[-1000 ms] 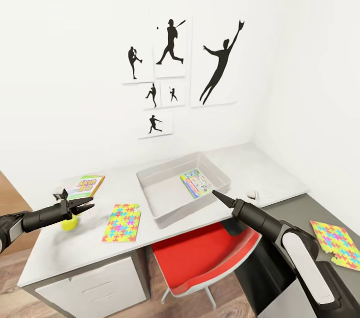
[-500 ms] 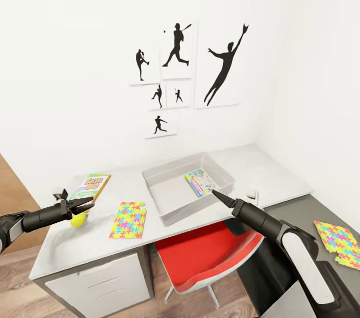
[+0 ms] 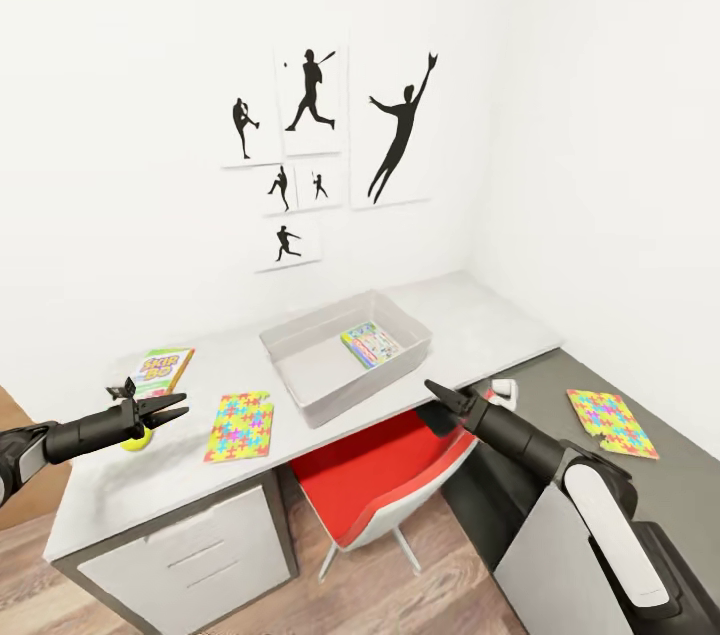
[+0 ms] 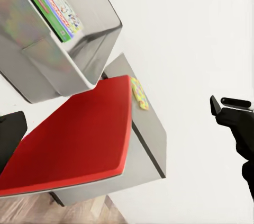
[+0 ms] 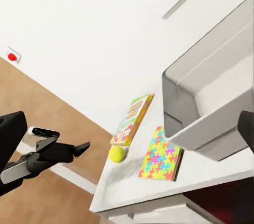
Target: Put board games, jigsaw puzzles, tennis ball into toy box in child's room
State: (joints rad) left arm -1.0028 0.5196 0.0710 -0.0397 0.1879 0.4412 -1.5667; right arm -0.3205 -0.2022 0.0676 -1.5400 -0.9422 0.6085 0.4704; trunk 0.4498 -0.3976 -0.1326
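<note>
Hovering: left pincer [image 3: 170, 408] hangs in the air well short of the counter's left end with its jaws apart and nothing between them.
Right pincer: right pincer [image 3: 436, 391] juts over the red chair [image 3: 385, 485] off the counter's front edge; jaws look wide apart and empty, though I cannot tell for certain.
Ball: tennis ball [image 3: 137, 438] sits on the counter beyond the left pincer, partly hidden by it; contact is not evident.
SKIP-BO: game box [image 3: 160, 370] lies flat just behind the ball, near the wall.
Near puzzle: jigsaw [image 3: 241, 426] lies flat between the ball and the toy box [image 3: 300, 385], close to the front edge.
Far puzzle: second jigsaw [image 3: 611, 422] rests on the darker side wing of the counter [image 3: 480, 325], well apart from the box.
Box contents: one green-edged board game [image 3: 370, 344] already lies inside, toward its right end.
Step judged: a right turn toward the far puzzle's side appears next.
Risk one: a round ball may roll from a descending finger and run off the nearby front or left edge.
Risk two: an off-centre closure could squirt it toward the SKIP-BO box.
Risk three: thin puzzles offer little edge; a flat grab may merely slide them.
</note>
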